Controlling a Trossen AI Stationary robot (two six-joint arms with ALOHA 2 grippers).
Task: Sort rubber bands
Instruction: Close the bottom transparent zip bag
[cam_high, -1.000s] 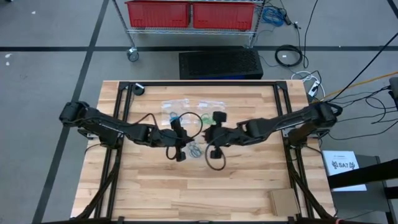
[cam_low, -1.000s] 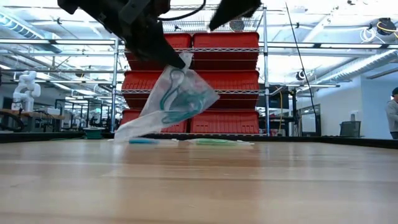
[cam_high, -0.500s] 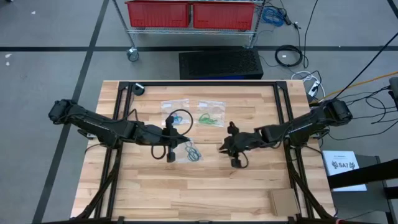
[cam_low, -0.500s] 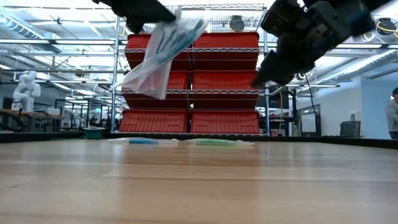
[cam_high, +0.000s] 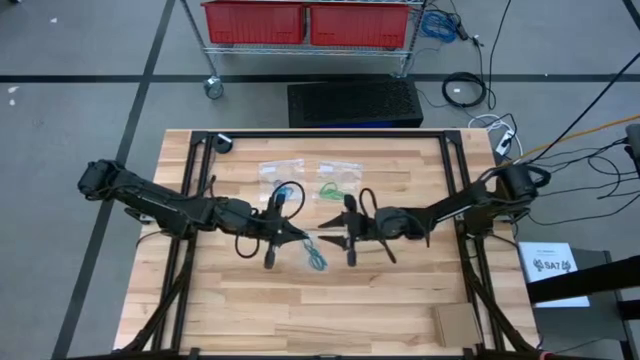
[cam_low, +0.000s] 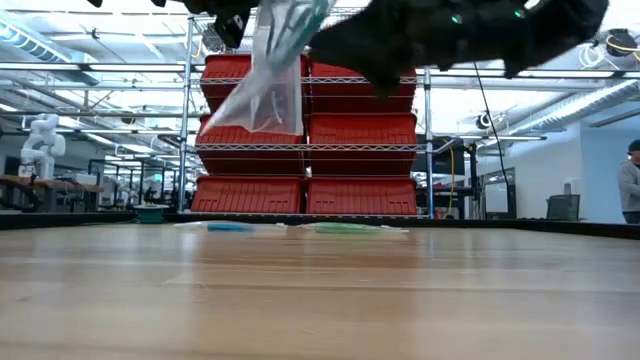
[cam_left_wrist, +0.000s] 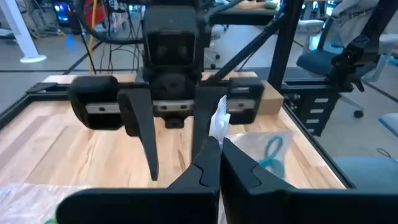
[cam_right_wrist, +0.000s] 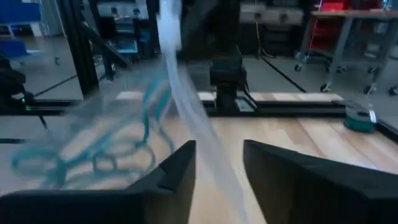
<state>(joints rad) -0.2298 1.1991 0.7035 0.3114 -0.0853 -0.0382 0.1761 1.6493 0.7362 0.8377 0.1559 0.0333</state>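
Note:
A clear plastic bag (cam_high: 314, 255) holding teal rubber bands (cam_right_wrist: 93, 149) hangs in the air over the table's middle. My left gripper (cam_left_wrist: 219, 149) is shut on it. My right gripper (cam_right_wrist: 217, 162) faces it from the table's right, open, one finger on each side of the bag's upper strip (cam_right_wrist: 186, 93); I cannot tell whether it touches. Two more clear bags lie flat near the far edge, one with blue bands (cam_high: 280, 170) and one with green bands (cam_high: 338, 186). My left gripper pinches the bag's top edge (cam_left_wrist: 219, 121) between its two shut fingers, coming roughly level from the table's left. The bag (cam_low: 268, 80) hangs slack below the fingers, lifted clear of the table.
A black frame (cam_high: 330, 135) runs round the table's far and side edges. A small dark round thing (cam_high: 222, 144) sits at the far left corner. Bare wood (cam_high: 320, 310) fills the near half. A rack of red bins (cam_low: 310, 130) stands beyond the far edge.
My left gripper has raised the bag: its low end, which hung close to the table, has swung up well clear. My right gripper drew back toward the table's right and near edge, then came back to the bag's upper edge.

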